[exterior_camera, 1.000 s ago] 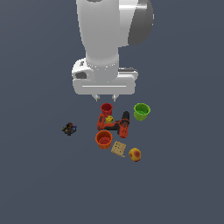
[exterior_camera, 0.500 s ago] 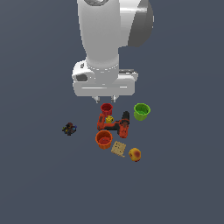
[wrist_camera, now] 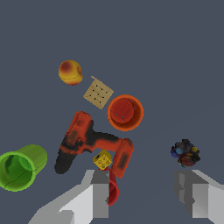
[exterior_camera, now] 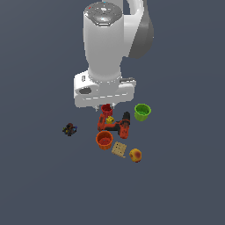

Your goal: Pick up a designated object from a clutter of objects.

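Grey floor below, arm upright — tool [wrist_camera: 146,197] spread wide, pointing down above the red cup [exterior_camera: 107,109].

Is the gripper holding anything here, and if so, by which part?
Nothing is held. The gripper is open above the clutter, and the orange cup sits untouched on the surface.

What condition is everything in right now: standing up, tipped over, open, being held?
Gripper: open, holding nothing.
Orange cup: upright, empty.
Green cup: opening up, empty.
Red cup: upright, partly hidden under the gripper.
Power drill: lying on its side.
Cracker: lying flat.
Fruit: resting, untouched.
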`<action>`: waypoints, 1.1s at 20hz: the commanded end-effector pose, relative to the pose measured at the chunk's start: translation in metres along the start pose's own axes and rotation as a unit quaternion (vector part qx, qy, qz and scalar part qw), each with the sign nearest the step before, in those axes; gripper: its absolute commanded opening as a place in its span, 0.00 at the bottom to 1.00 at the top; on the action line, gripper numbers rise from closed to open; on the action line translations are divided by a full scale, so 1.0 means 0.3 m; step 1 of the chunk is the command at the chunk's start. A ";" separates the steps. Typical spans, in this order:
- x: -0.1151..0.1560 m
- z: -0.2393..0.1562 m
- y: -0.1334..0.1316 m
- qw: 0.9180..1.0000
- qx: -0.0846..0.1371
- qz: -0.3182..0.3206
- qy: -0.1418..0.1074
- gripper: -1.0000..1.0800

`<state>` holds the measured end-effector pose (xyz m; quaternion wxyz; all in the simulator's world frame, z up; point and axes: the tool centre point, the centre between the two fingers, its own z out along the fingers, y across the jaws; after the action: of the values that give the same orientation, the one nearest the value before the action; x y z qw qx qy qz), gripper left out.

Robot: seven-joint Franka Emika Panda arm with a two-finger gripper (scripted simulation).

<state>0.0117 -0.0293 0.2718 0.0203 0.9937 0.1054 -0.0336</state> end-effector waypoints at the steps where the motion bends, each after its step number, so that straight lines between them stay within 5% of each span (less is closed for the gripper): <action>1: 0.019 0.029 0.009 0.999 -0.009 -0.036 -0.004 0.62; 7: 0.068 0.108 0.030 0.991 -0.030 -0.133 -0.016 0.62; 12: 0.108 0.177 0.044 0.975 -0.045 -0.214 -0.028 0.62; 22: 0.181 0.323 0.064 0.923 -0.067 -0.374 -0.056 0.62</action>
<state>0.0597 -0.0412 0.1789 0.0767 0.8873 0.4471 -0.0826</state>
